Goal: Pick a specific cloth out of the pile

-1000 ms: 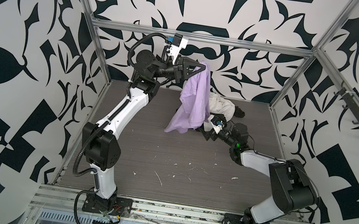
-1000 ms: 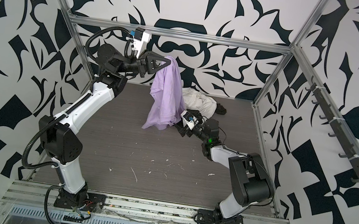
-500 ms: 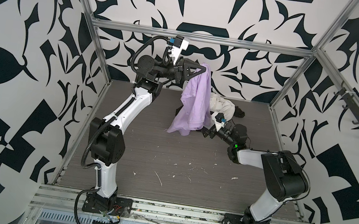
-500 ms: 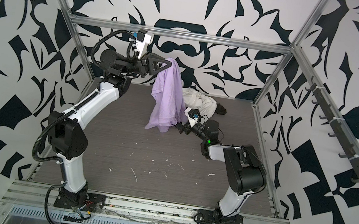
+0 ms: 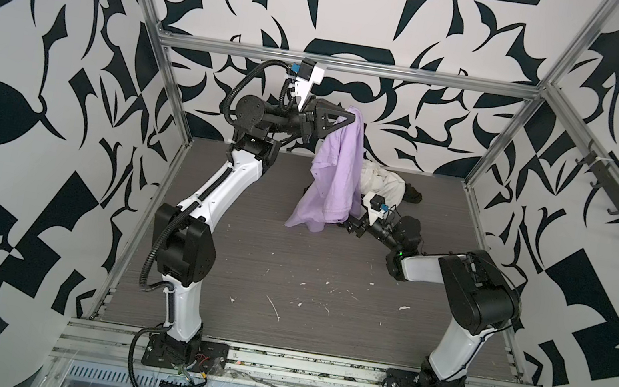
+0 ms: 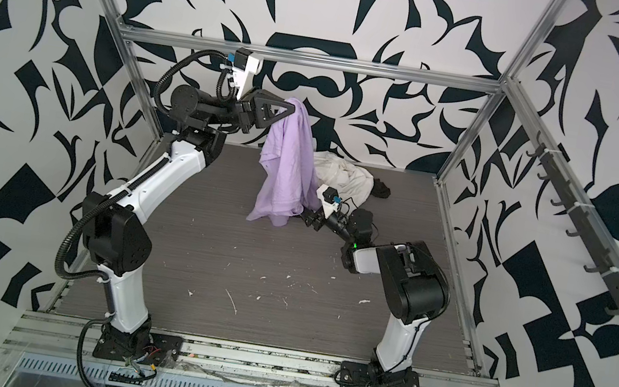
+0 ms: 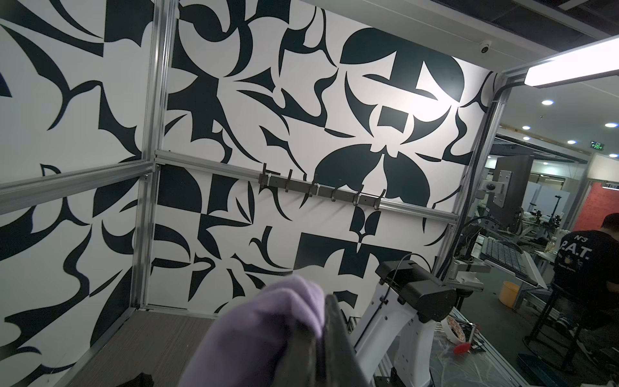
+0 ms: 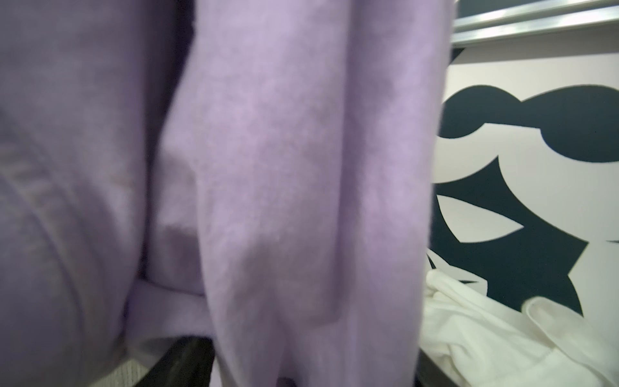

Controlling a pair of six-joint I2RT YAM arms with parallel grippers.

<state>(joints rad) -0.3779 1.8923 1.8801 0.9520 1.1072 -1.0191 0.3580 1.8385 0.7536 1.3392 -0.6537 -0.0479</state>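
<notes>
So the lavender soft fabric cloth [image 5: 334, 173] hangs from the left end effector [image 5: 350, 116], up high near the back wall, and reaches down to the grey wood-grain counter [image 5: 286, 275]. The right end effector [image 5: 347, 224] sits low at the hem, on the cloth's right side. Behind it on the counter lies the crumpled white fabric garment [image 5: 385, 181], with a small black fabric piece [image 5: 413, 195] just right of that.

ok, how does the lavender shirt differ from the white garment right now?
Lavender shirt hangs from the shut left gripper; white garment lies on the table, ungripped. Lavender shirt is drawn out long; white garment is crumpled in a heap. Both are plain soft fabric.
</notes>
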